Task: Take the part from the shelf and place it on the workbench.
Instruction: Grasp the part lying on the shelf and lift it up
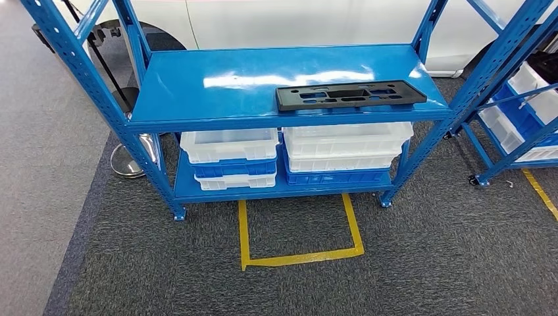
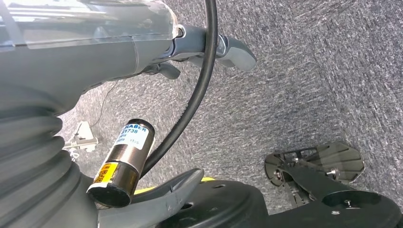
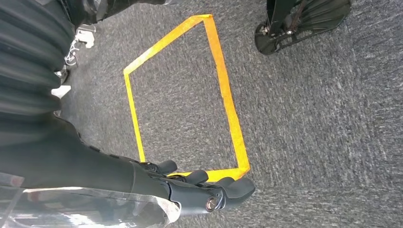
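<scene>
One black part [image 1: 351,95] is seen lying flat on the upper level of the blue shelf [image 1: 197,85], well apart from both hands. Four white bins [image 1: 229,145] are counted on the lower level, stacked two and two. One yellow tape outline [image 3: 223,90] is marked on the grey carpet [image 1: 428,263], just beyond the right hand [image 3: 209,190], which hangs with nothing held, its fingers slightly apart. The left hand [image 2: 209,50] hangs above the carpet, likewise holding nothing, fingers loosely extended. One white car body [image 1: 296,20] is seen behind the shelf.
</scene>
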### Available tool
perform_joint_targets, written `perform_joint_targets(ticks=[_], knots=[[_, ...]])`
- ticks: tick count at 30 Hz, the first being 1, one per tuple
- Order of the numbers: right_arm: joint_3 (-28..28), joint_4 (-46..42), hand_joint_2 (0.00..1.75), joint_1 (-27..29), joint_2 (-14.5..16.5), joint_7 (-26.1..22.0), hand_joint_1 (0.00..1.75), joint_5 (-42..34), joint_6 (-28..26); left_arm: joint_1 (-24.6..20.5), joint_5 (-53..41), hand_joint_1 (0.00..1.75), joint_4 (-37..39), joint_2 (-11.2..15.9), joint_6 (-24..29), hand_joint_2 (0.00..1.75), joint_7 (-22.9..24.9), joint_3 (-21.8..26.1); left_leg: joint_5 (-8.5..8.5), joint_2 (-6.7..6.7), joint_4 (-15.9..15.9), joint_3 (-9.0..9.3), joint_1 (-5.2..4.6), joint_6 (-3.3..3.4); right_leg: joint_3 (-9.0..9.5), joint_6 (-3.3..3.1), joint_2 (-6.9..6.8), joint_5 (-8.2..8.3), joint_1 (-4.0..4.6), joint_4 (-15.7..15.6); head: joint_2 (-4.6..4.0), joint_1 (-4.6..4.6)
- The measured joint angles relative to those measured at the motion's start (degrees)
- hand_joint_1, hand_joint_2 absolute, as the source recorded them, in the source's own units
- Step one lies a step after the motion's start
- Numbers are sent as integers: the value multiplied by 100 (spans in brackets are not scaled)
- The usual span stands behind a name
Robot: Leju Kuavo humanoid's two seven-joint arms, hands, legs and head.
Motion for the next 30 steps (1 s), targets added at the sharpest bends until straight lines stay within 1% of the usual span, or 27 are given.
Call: perform_joint_targets(ticks=[1,2,5,11,15,19,23,30], knots=[[-28,5,44,0,2,4,0,-45,17,0,8,0,0,0,-5,175,0,10,0,0,0,0,0,0,0,0,0,0,0,0,0,0],[-64,8,44,0,4,9,0,-102,39,0,17,0,0,0,-13,175,0,20,0,0,0,1,0,0,0,0,0,0,0,1,0,0],[-184,11,175,2,28,-14,0,-244,107,1,38,0,0,0,-41,175,3,43,0,0,0,0,0,0,0,0,0,0,0,1,0,0],[-294,11,175,2,109,-133,0,-303,273,2,26,0,0,0,-62,175,9,73,0,0,-1,0,0,0,-1,-1,0,-1,0,3,0,0],[-327,17,175,0,133,-110,0,-285,301,2,51,0,0,0,-72,175,8,96,0,0,-1,1,0,0,-1,-1,0,-1,0,3,0,0],[-352,20,175,26,138,-40,0,-272,377,28,83,0,-3,16,-30,175,200,93,0,0,0,2,0,0,1,-1,0,-1,0,3,0,0],[-176,-32,175,133,124,-89,0,-366,587,144,504,0,-53,103,-72,175,268,-101,-1,0,-1,2,0,0,0,-1,0,-2,0,4,0,0],[388,-247,175,375,37,-315,0,-631,1001,403,1517,0,-276,298,-313,175,123,-572,-2,0,-2,2,0,-1,-1,-5,0,-6,0,4,0,-1]])
